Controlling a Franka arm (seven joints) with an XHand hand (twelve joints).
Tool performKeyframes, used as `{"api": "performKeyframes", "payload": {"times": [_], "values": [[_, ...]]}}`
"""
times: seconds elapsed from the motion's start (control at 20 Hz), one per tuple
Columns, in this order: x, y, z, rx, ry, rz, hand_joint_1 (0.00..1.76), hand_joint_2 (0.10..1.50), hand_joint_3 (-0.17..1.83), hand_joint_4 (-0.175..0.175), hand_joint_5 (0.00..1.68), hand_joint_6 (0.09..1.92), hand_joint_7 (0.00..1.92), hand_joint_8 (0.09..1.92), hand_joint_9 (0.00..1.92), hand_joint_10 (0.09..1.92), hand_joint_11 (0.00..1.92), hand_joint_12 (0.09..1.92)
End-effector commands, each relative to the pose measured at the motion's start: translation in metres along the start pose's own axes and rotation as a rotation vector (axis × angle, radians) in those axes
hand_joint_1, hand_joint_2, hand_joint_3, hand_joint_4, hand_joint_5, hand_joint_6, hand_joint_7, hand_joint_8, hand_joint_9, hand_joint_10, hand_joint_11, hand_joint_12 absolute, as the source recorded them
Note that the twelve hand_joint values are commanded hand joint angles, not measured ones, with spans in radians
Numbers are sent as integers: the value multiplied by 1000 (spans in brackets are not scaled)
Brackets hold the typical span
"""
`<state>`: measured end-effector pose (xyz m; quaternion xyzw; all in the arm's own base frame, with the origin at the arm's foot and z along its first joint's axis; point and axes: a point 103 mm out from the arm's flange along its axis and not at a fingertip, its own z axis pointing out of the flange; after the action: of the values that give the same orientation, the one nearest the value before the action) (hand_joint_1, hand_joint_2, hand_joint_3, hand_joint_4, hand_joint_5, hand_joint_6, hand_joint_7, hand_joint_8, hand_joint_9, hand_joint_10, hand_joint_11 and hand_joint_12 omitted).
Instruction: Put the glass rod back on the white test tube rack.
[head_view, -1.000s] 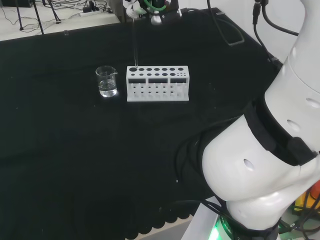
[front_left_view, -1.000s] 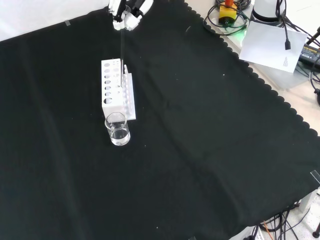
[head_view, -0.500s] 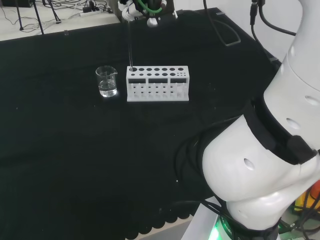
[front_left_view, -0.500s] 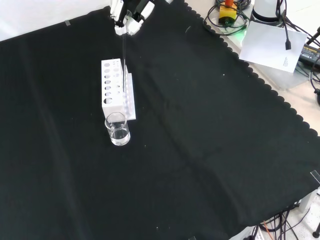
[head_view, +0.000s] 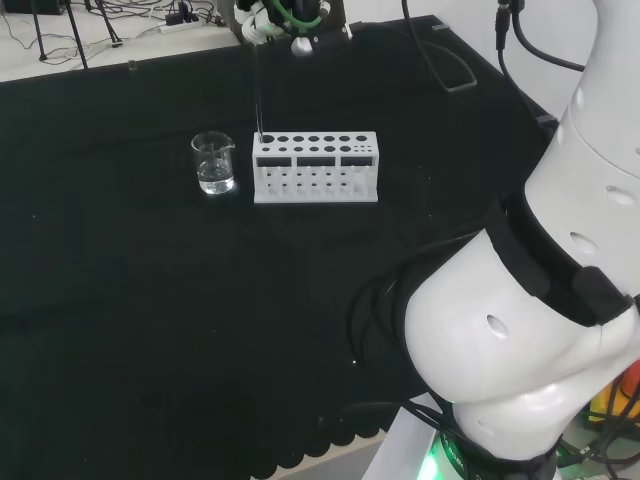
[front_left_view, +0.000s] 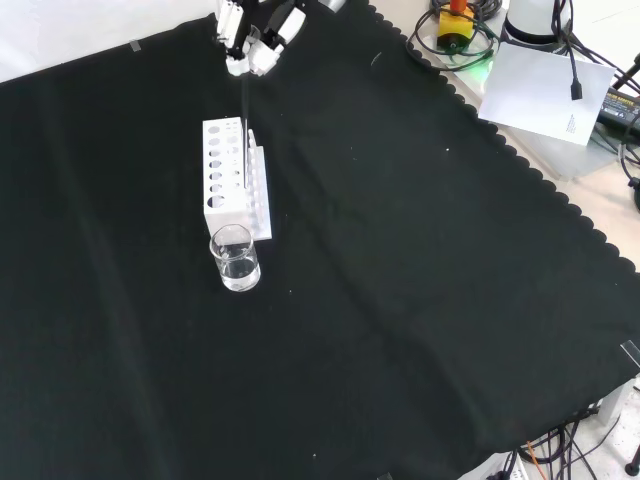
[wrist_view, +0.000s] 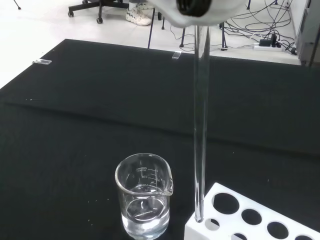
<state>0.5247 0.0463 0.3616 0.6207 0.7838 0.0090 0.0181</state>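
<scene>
A clear, thin glass rod (wrist_view: 200, 125) is held upright (tip at the rack's (wrist_view: 250, 220) end hole). It is pinched by the robot hand (front_left_view: 250, 35).

- The black and white robot hand (front_left_view: 255, 35) has white fingers (front_left_view: 285, 25) with black segments between them.
- The big, glossy white, rounded arm links (head_view: 520, 330) bear small pale oval recesses.
- A black band (head_view: 555, 265) wraps the joint between two links.
- Black cables (head_view: 380, 300) run beside the lower link.
- A green light (head_view: 432, 465) glows at the arm's base.
</scene>
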Motion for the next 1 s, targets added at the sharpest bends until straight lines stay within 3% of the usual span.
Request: {"api": "performKeyframes", "payload": {"times": [0.05,0.7,1.0], "values": [[-9,12,13,8,13,5,1302,1057,2,-175,1126,463,1129,1082,1611,885,1591,868],[-18,22,31,29,26,9,1302,1057,2,-175,1127,461,1129,1082,1610,884,1591,866],[-27,18,35,5,43,24,1302,1057,2,-175,1127,460,1129,1082,1610,884,1590,866]]}}
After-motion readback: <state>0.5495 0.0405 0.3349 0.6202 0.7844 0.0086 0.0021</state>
